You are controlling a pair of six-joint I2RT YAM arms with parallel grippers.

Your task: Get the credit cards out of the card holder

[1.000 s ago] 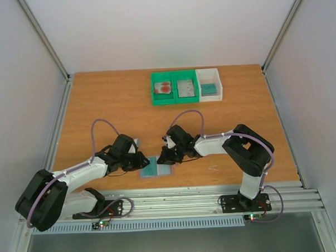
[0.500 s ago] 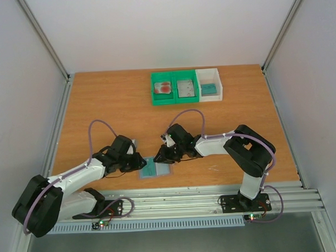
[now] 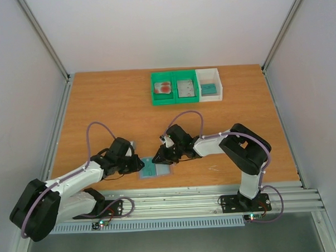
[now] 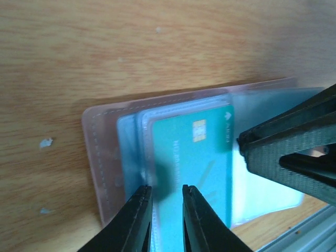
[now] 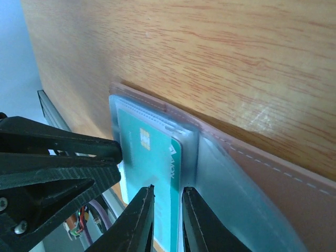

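The card holder (image 3: pixel 157 170) lies open on the table near the front edge, brownish-pink border (image 4: pixel 103 157) round blue-grey panels. A teal credit card (image 4: pixel 197 163) with a gold chip sits in its pocket, partly slid out; it also shows in the right wrist view (image 5: pixel 152 152). My left gripper (image 3: pixel 139 162) is at the holder's left side, jaws a narrow gap apart, tips over the card's edge (image 4: pixel 167 191). My right gripper (image 3: pixel 159 157) comes from the right, jaws also narrowly apart, tips over the card and pocket edge (image 5: pixel 167 190). Neither visibly pinches anything.
At the back stands a green tray (image 3: pixel 174 96) holding a white card with red blotches (image 3: pixel 164 87) and a grey-silver card (image 3: pixel 185 88). Beside it a white tray (image 3: pixel 219 82) holds a teal card (image 3: pixel 210 88). The metal rail (image 3: pixel 177 201) runs just before the holder.
My left arm has drawn back a little to the left. My right gripper has shifted slightly left over the holder. The holder has stayed in place.
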